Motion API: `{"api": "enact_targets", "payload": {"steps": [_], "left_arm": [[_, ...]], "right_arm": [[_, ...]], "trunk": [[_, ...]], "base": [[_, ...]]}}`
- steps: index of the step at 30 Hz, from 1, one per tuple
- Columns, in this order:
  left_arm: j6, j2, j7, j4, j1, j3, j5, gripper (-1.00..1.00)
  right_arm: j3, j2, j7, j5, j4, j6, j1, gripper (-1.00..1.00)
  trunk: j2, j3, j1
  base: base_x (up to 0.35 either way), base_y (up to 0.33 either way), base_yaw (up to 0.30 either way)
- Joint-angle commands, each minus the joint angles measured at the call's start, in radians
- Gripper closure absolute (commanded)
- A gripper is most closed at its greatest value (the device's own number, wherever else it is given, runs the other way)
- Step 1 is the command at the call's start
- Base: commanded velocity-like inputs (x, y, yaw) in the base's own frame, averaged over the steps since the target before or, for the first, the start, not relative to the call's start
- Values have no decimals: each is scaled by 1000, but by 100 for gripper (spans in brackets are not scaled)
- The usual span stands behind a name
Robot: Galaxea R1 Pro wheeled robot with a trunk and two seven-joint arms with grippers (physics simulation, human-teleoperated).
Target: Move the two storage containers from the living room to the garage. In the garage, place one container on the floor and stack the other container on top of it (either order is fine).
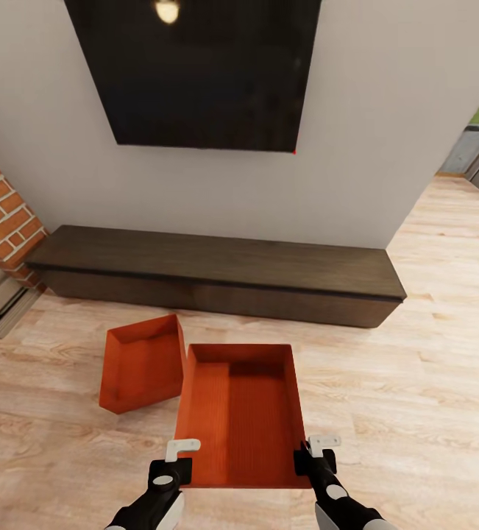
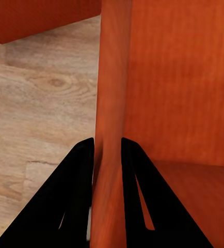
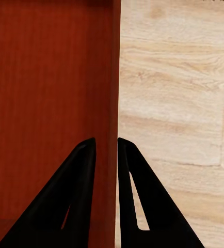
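Left gripper point(image 2: 108, 150) clamped on the thin left wall of the nearer storage container point(image 1: 240, 412), one finger inside and one outside; right gripper point(image 3: 106, 150) clamped the same way on the opposite wall. Gripped at both side walls near the robot's end, likely because a bin this wide and open-topped cannot be lifted level by one arm. Held or resting just over the light wood plank floor point(image 1: 416, 383); cannot tell which. Second storage container point(image 1: 142, 364) beside the held one on the fireplace side, tilted, its corner close against the held bin's far left corner; touching or not unclear. Both in front of the long dark bench point(image 1: 217, 276), below the black wall screen point(image 1: 195, 73), so still in the living room: carrying to the garage not yet begun
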Motion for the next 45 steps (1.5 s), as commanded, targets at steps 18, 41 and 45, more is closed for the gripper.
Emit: {"api": "enact_targets", "payload": {"steps": [18, 41, 45], "left_arm": [[2, 4, 18, 4, 0, 2, 11, 100], [2, 4, 18, 3, 0, 2, 11, 100], [1, 4, 18, 3, 0, 1, 11, 100]], "right_arm": [[-24, -1, -9, -13, -1, -95, -1, 100], [-25, -3, -9, -13, -1, -95, -1, 100], [-25, -3, -9, -13, -1, -95, -1, 100]], "trunk": [[-1, 28, 0], [-1, 65, 0], [-1, 72, 0]], "base": [[0, 0, 0], [0, 0, 0], [0, 0, 0]]}}
